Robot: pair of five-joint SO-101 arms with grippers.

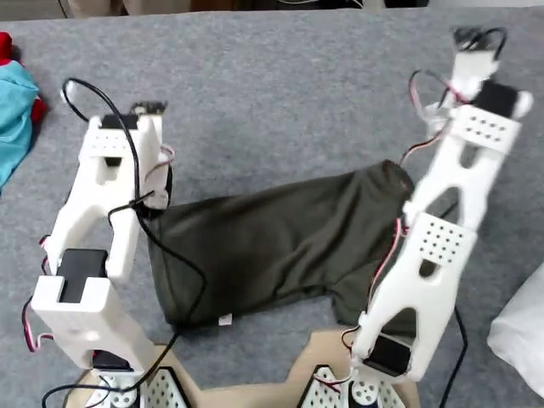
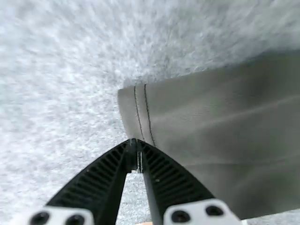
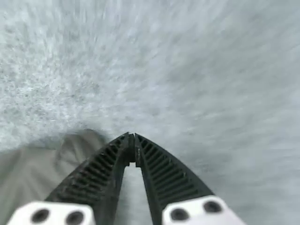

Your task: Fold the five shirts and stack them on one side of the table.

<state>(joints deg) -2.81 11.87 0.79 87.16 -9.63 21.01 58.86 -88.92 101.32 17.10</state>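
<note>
High view, olive shirt (image 1: 280, 242) on grey table (image 1: 280, 93), both jaws closed at its ends.

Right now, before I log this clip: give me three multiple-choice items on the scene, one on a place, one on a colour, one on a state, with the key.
1. Where does the dark olive cloth shirt lie on the grey felt table?
A. Hanging off the far edge.
B. Between the white left arm and the white right arm.
C. Folded on a pile at the right edge.

2. What colour is the crumpled cloth at the table's left edge in the high view?
A. Turquoise.
B. Yellow.
C. Black.

3. How does the left gripper stand?
A. Spread wide.
B. Clamped round a bottle.
C. Shut, tips together.

Key: 1 B, the shirt spans the gap between the arms. 2 A, the high view shows it turquoise. 3 C, the left wrist view shows the tips meeting at the shirt's hem.
</note>
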